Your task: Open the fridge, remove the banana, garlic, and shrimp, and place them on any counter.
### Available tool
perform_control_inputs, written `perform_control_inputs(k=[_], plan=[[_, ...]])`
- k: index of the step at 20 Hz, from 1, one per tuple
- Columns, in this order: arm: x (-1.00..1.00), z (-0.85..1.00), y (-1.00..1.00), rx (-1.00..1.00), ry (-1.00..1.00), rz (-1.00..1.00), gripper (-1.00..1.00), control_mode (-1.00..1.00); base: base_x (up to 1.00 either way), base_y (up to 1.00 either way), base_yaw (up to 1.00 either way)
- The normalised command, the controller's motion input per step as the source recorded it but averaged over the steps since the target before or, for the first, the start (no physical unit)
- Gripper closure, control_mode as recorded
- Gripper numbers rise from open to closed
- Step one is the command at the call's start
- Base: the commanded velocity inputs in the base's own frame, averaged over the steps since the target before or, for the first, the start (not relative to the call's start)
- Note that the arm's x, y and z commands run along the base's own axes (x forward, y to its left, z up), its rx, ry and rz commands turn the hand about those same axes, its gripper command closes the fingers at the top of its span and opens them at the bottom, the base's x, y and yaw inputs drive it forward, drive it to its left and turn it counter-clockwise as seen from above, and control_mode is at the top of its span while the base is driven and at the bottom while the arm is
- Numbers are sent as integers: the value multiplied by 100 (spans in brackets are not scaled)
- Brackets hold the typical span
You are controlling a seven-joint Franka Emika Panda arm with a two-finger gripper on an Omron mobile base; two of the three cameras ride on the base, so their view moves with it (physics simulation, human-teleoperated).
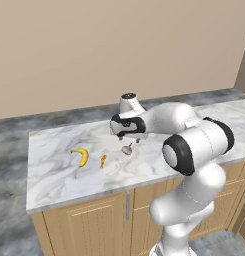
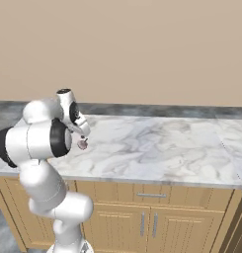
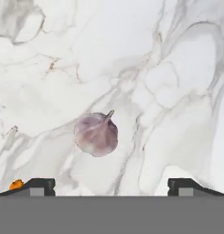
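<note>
**Q:** So where's your gripper at, and what's it doing?

**A:** My gripper hangs over the counter, pointing down at the marble. The jaws are spread wide and there's nothing between them. In the hand view my two fingertips sit far apart at the bottom, with bare marble between them.

**Q:** And the food?

**A:** All three bits are lying on the counter. The garlic is right below my hand, on its side with the little stem poking up and to the right in the hand view. It's not touching my fingers. From the left base view the garlic sits just under the hand, the shrimp is a bit to its left, and the banana is just beyond that, near the shrimp but apart from it. From the right base view the garlic peeks out beside my arm.
</note>
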Motion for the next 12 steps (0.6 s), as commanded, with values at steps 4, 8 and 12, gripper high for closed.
perform_control_inputs(k=[4,8,12], plan=[[-100,100,0,0,-1,0,-100,-100,0,0,0],[-100,99,0,0,0,0,-100,-100,0,0,0],[-100,74,0,0,0,2,-100,-100,0,0,0]])
